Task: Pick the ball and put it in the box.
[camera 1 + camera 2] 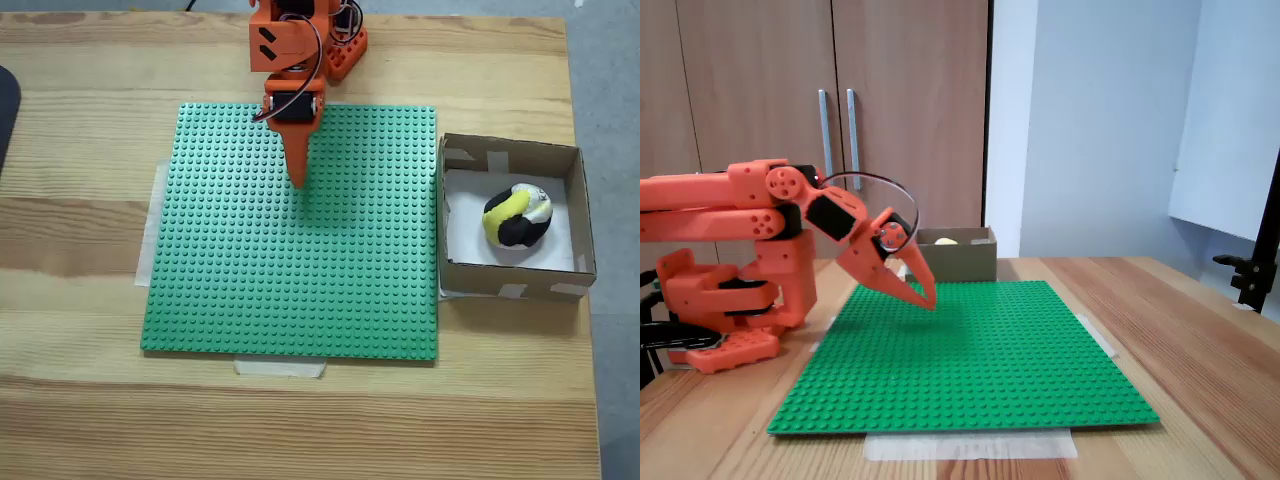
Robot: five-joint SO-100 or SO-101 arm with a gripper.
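Ball [516, 217] first: we see it lying inside the box [573, 205], on the white inner floor, a lumpy thing patched in yellow, black and white. It sits toward the box's right wall in a fixed view taken from above, with bare white floor on its left. In a fixed view from low at the side, we make out only a pale yellowish top of the ball [946, 241] above the rim of the box [970, 262], which stands at the far end of the surface.

We find the box just beside the right edge of the green studded baseplate [300, 260], its brown walls low and its corners marked with pale tape. Strips of pale tape also show at the baseplate's left and near edges. The baseplate rests flat on the wooden surface [90, 330].

Over the baseplate's far part, well apart from the box, we see the orange pincer [298, 180] pointing down and forward. From the side, the pincer [927, 298] hangs above the studs without touching them, its 2 fingers drawn together to a point, and it has hold of nothing. The orange arm's base [725, 300] stands at the baseplate's left end in that low view. Behind the surface we see wooden cupboard doors [760, 80] with 2 metal handles.
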